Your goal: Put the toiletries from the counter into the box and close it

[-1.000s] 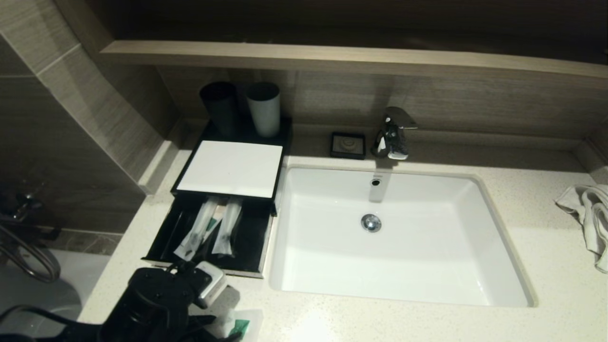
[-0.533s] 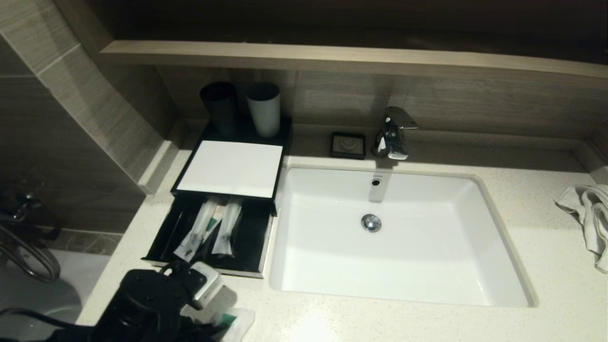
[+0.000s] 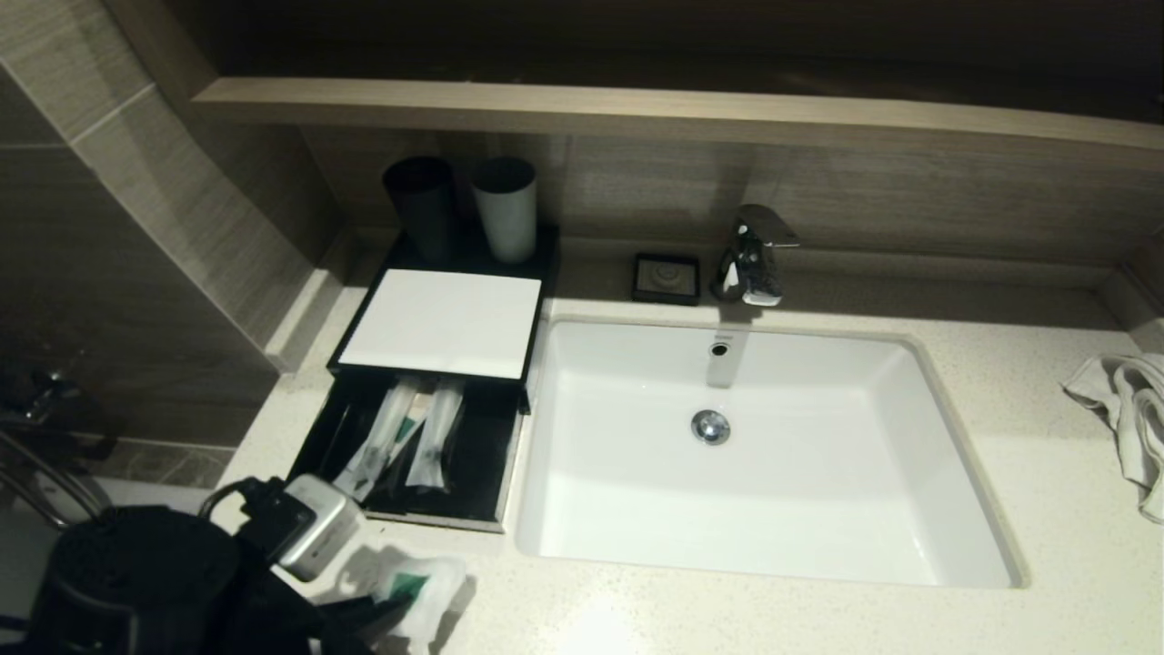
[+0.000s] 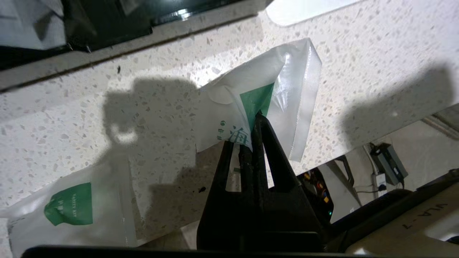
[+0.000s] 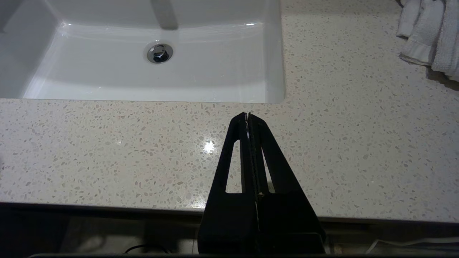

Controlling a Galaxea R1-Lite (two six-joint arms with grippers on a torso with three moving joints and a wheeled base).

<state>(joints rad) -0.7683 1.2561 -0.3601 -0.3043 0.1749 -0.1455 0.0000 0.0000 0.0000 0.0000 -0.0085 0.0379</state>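
My left gripper [image 4: 251,120] is shut on a small clear pouch with a green label [image 4: 265,89]. The pouch hangs crumpled from the fingertips, just above the speckled counter [image 4: 358,53]. In the head view this pouch [image 3: 420,584] is near the counter's front left, in front of the black box [image 3: 442,320]. The box's drawer [image 3: 482,473] is pulled out, and two long white packets [image 3: 380,438] [image 3: 436,446] lie in it. A second green-labelled pouch [image 4: 71,213] lies flat on the counter beside the gripper. My right gripper [image 5: 248,115] is shut and empty over the counter in front of the sink.
The white sink [image 3: 818,509] is set in the counter to the right of the box. A black and a grey cup [image 3: 464,209] stand on the back of the box. A soap dish [image 3: 667,277] and a tap [image 3: 753,255] are at the back. A white towel [image 3: 1132,418] lies far right.
My left gripper has shut on the pouch. The arm has risen and the pouch has come up off the counter, toward the drawer's front.
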